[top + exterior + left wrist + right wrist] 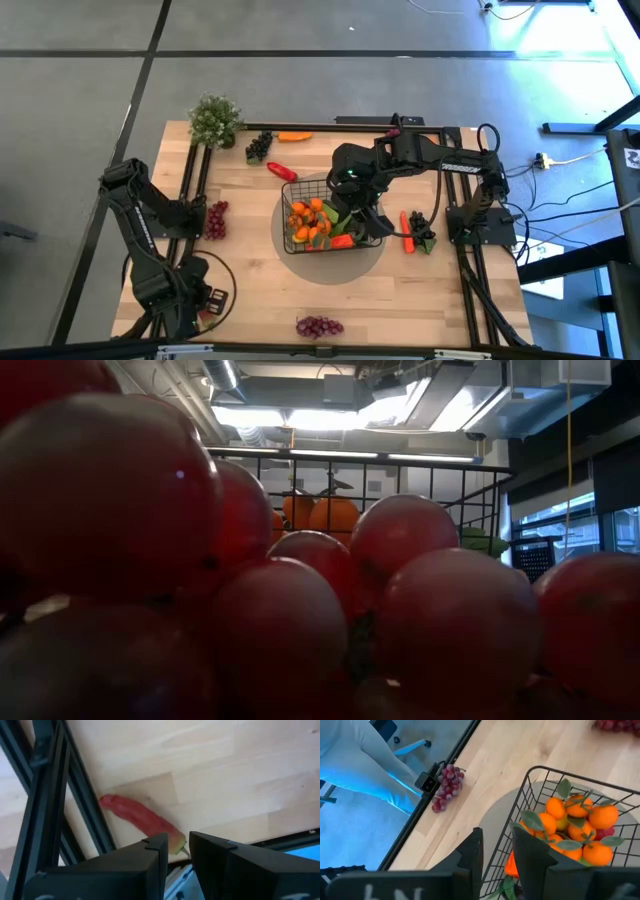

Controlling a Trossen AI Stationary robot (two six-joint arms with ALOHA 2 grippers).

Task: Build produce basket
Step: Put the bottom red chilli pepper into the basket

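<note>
Basket [325, 215] sits mid-table on a grey round mat [300, 262], already loaded with oranges [308, 218] with green leaves plus something red-orange at its near edge. Right gripper [496, 851] is raised above the basket, fingers only narrowly apart, nothing held as far as I can see. Left arm is folded back at the near-left corner; left gripper [178, 851] hangs over a red pepper [142, 818] by the frame rail, jaws narrowly parted, empty. Loose produce: red grapes [216, 220] on the left, another red grape bunch [319, 326] at the near edge, dark grapes [259, 146], carrot [294, 136] and red pepper [281, 171] at the far side, something orange-red right of the basket. Potted plant [214, 120] far-left.
</note>
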